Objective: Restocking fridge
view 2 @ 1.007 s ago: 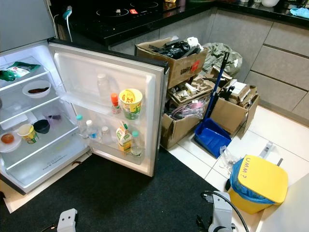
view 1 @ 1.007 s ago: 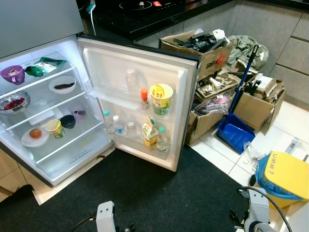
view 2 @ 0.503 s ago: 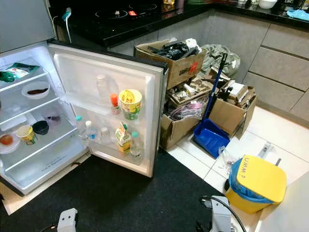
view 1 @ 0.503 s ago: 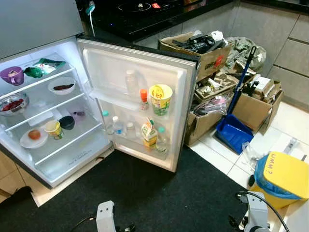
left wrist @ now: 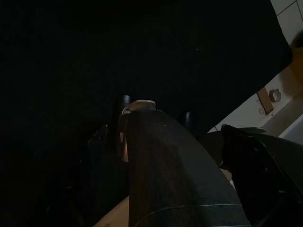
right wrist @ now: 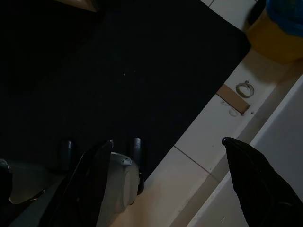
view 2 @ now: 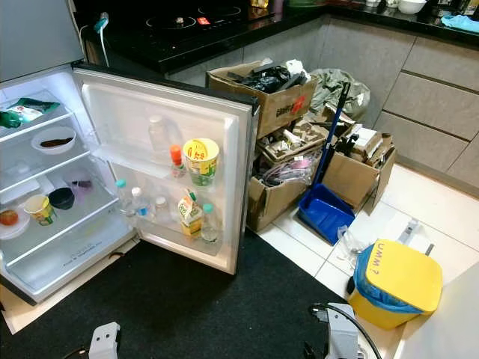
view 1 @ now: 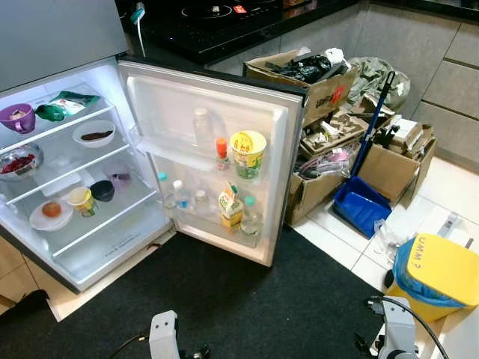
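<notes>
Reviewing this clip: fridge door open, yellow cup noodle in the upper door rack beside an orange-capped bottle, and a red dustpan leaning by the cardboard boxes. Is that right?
Not quite: the dustpan is blue, not red, as the left eye view shows. The rest holds: the fridge door is open, with the yellow cup noodle in the upper door rack beside the orange-capped bottle, and the dustpan leans by the cardboard boxes.

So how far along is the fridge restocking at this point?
Done: the fridge door stands open, shelves and door racks holding bowls, bottles and a yellow cup. In hand: nothing; the right gripper hangs open over the black mat. Left: fetching and loading items.
</notes>
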